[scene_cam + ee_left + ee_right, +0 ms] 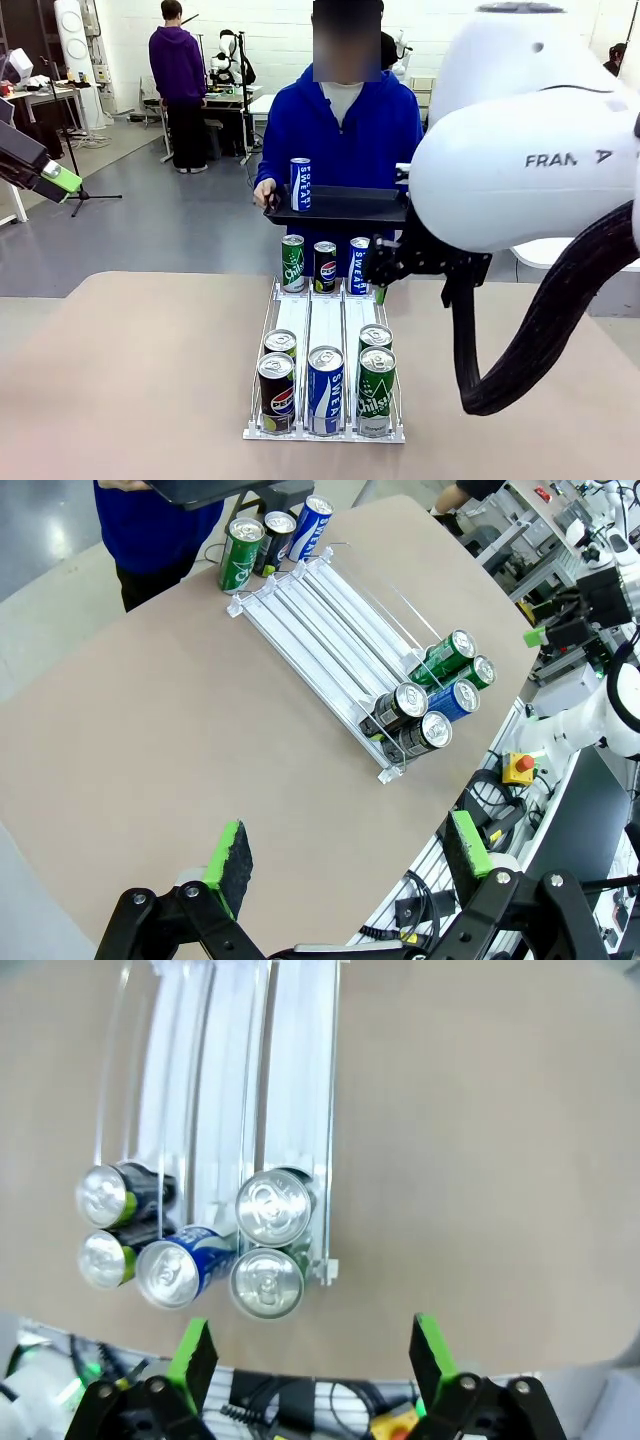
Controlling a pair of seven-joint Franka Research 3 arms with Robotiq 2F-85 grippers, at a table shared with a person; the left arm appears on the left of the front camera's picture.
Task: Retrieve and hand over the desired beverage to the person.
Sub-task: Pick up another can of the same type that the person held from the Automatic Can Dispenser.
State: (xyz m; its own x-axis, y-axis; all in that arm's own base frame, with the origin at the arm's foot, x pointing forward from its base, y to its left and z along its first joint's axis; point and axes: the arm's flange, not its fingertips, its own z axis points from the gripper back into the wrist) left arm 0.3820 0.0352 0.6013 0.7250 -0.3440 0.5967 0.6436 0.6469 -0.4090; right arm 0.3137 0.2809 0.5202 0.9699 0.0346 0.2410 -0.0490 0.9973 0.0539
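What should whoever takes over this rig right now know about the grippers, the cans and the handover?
Left gripper: open, empty, raised at the beige table's left side.
Right gripper: open, empty, above the near-end cans.
Person in blue hooded sweatshirt holds a flat black tray; one blue-and-white drink can stands upright on it.
White three-lane rack: three far-end cans, five near-end cans.
Left: confirm whether that can is the one wanted.

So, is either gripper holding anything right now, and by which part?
No. The left gripper and the right gripper are both open and empty. The person's hand holds the black tray by one end.
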